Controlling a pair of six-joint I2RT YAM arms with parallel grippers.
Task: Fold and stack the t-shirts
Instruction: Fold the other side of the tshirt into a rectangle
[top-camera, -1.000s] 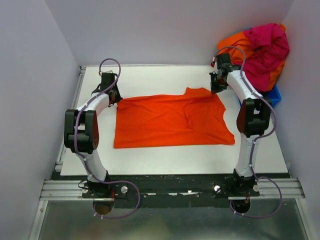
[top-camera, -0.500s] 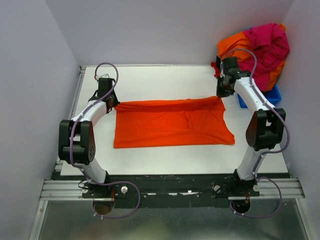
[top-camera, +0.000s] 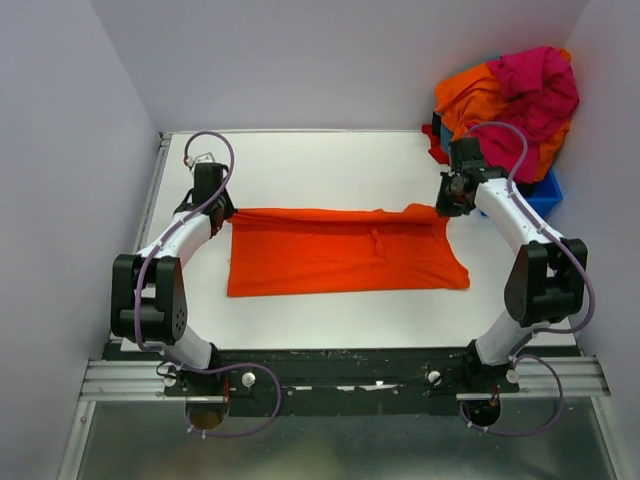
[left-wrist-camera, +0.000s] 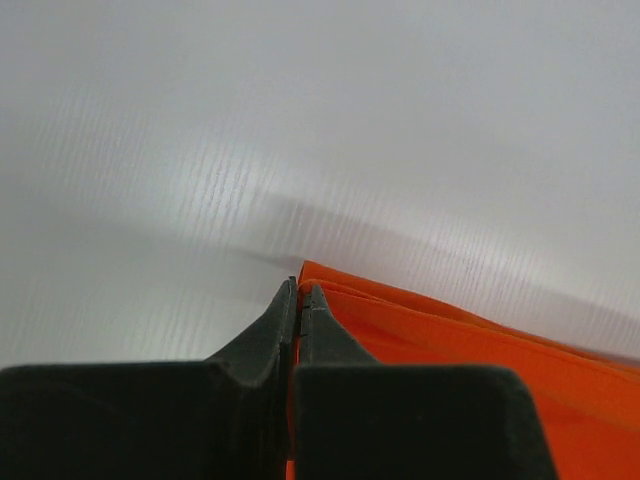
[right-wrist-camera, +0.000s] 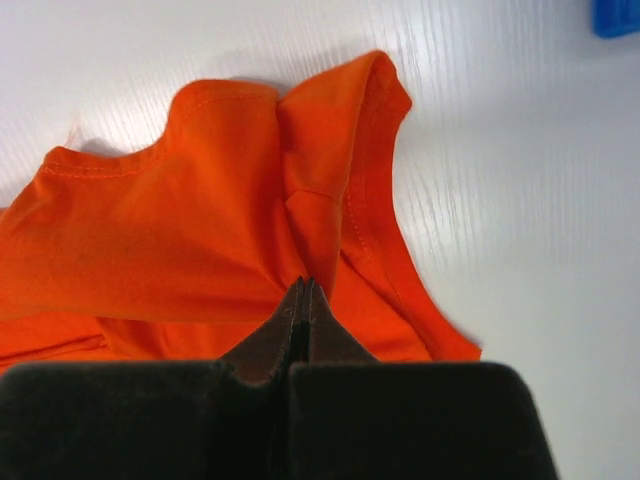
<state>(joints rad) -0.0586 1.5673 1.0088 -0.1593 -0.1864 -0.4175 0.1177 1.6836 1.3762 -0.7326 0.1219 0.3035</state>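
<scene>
Far edge of orange t-shirt (top-camera: 345, 265) came nearer.

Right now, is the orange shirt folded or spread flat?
Partly folded: the orange shirt is pinched at its far edge by the left gripper and right gripper, layers doubled at the left corner.

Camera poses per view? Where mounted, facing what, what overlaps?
Top external: above, behind the bases, looking down on the table; both arms show, with left gripper and right gripper.
Left wrist: on the left arm, looking past its shut fingers at the orange t-shirt corner.
Right wrist: same on the right, over the collar.
Shared: all see that shirt.
</scene>
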